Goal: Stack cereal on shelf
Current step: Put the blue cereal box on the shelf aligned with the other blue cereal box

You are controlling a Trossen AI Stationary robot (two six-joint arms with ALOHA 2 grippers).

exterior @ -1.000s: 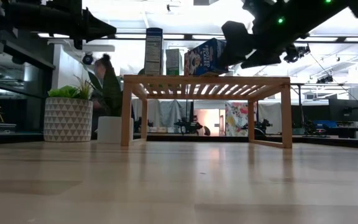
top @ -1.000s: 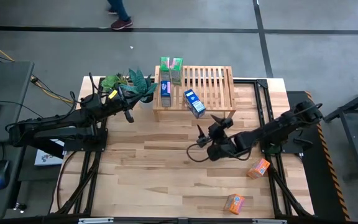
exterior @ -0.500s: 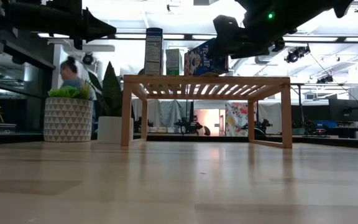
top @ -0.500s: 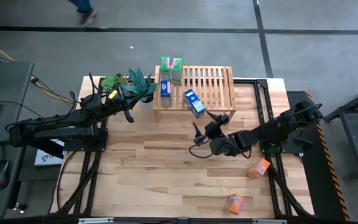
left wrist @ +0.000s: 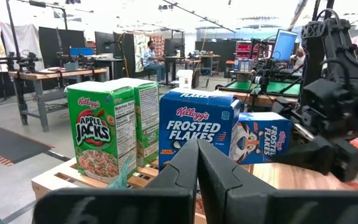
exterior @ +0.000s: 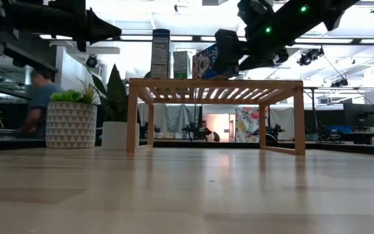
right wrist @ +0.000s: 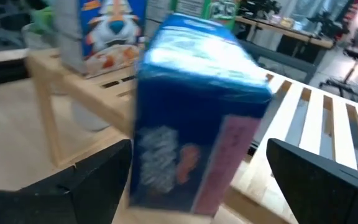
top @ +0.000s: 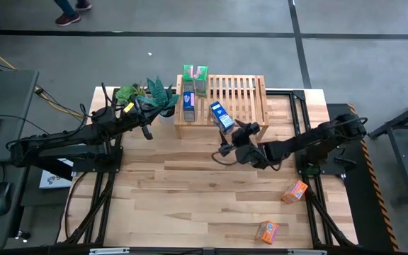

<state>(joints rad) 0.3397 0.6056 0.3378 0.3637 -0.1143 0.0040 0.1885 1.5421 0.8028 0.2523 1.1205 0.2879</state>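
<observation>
High view: low light-wood slatted shelf (top: 236,99) at the far edge of the plank tabletop (top: 190,191). Two green cardboard cereal boxes (top: 195,79) stand at its far-left corner, one upright blue box (top: 188,105) stands near its left end, and a second blue box (top: 222,116) is skewed at the front edge. The right gripper (top: 234,138), fingers spread wide, sits just in front of that skewed box, not holding it. Two orange boxes (top: 295,191) lie on the table on the right (well apart from the shelf). The left gripper (top: 146,127) hangs beside the potted plants (top: 147,95).

Low view: shelf legs are square-section; the boxes stand on top.

Left wrist: fingers (left wrist: 185,168) pressed together, glossy printed box faces beyond.

Right wrist: blue box between the open dark fingers (right wrist: 92,177), over the slats; contact unclear.
</observation>
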